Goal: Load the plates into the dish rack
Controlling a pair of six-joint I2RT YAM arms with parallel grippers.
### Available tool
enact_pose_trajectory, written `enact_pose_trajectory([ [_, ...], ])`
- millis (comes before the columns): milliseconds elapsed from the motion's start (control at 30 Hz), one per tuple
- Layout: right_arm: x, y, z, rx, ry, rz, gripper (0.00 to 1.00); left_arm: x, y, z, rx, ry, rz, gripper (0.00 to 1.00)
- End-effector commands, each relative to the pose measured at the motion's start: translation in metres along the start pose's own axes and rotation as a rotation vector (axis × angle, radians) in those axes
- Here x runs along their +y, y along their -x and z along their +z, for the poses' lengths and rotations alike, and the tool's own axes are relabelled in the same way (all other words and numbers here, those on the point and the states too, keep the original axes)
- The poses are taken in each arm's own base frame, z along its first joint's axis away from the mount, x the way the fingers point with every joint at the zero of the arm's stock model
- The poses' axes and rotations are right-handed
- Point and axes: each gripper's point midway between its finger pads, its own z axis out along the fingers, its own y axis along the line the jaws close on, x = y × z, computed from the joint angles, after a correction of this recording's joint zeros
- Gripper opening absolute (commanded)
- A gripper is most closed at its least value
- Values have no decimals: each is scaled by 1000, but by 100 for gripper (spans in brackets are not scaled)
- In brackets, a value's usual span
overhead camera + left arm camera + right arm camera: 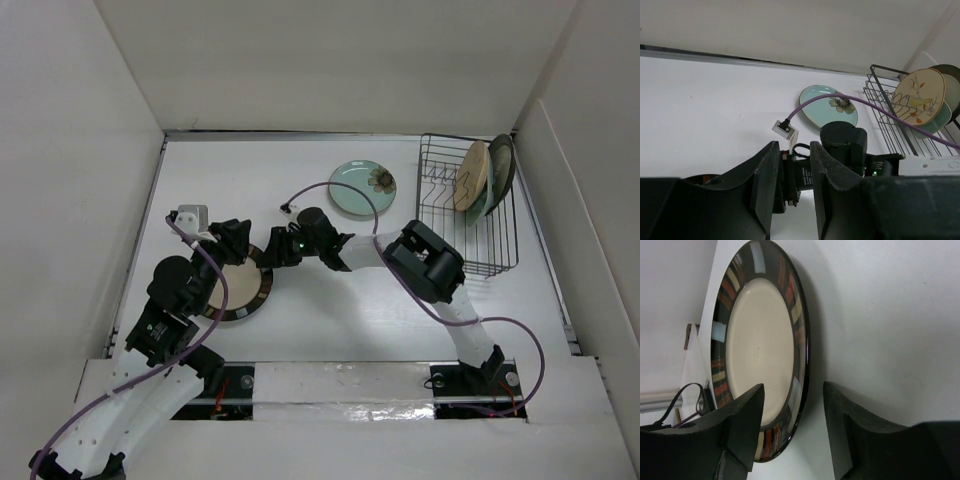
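A cream plate with a dark striped rim [243, 292] lies flat on the table at the left, partly under my left arm. My right gripper [792, 405] is open, and the plate's near rim [802, 340] sits in the gap: one finger is over the cream centre, the other over bare table. My left gripper [792, 175] hovers high behind the plate, open with nothing between its fingers. A teal round plate with a dark flower [362, 187] lies flat by the black wire dish rack [495, 262]. In the rack stand a floral plate [468, 178], a pale-green one [935, 122] and a dark-rimmed one [503, 165].
White walls enclose the table on three sides. A purple cable [345, 190] arcs from the right arm over the teal plate, ending in a plug seated at the right gripper's wrist. The left gripper is well above the right one, which is down at the striped plate [262, 250].
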Motion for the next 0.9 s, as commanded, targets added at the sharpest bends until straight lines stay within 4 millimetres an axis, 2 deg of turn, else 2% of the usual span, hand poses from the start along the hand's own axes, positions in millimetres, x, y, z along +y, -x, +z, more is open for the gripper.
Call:
enact_pose_trajectory([
  [0, 4, -13, 15, 40, 37, 40, 55, -3, 14, 1, -52, -13, -1, 28],
  [100, 2, -22, 26, 66, 50, 67, 50, -3, 11, 0, -39, -16, 1, 28],
  [200, 2, -27, 30, 73, 45, 91, 36, -4, 15, -1, -58, -21, -2, 29],
  [233, 3, -27, 30, 71, 47, 94, 23, -3, 16, -1, -58, -18, -3, 29],
  [333, 12, -27, 28, 91, 82, 82, 0, -5, 15, -3, -54, -28, -3, 29],
  [400, 22, -20, 22, 74, 105, 51, 0, -5, 19, -4, -71, -28, -5, 29],
  [433, 21, -14, 16, 60, 106, 47, 0, -4, 18, -4, -70, -25, -6, 29],
  [467, 41, -2, 7, 37, 149, 9, 0, -4, 16, -4, -60, -23, -3, 29],
  [533, 47, 32, -12, -42, 163, -22, 0, -6, 17, -5, -61, -35, -6, 29],
  [567, 67, 57, -35, -122, 179, -59, 0, -7, 19, -6, -69, -40, -8, 29],
  [600, 74, 74, -50, -176, 184, -75, 0, -6, 19, -6, -73, -35, -9, 29],
  [633, 73, 98, -70, -243, 172, -86, 0, -5, 20, -6, -77, -30, -9, 29],
  [667, 68, 112, -87, -301, 132, -109, 0, -4, 17, -5, -66, -23, -9, 29],
  [700, 93, 141, -120, -388, 139, -160, 0, -5, 17, -6, -63, -29, -9, 29],
  [767, 69, 189, -172, -547, -34, -205, 0, -8, 19, -7, -67, -49, -11, 29],
  [800, 87, 210, -214, -648, -71, -246, 0, -8, 20, -7, -74, -50, -12, 29],
  [833, 80, 225, -241, -722, -155, -260, 0, -8, 21, -8, -79, -47, -14, 30],
  [867, 50, 245, -280, -820, -350, -271, 0, -6, 20, -8, -74, -40, -10, 30],
])
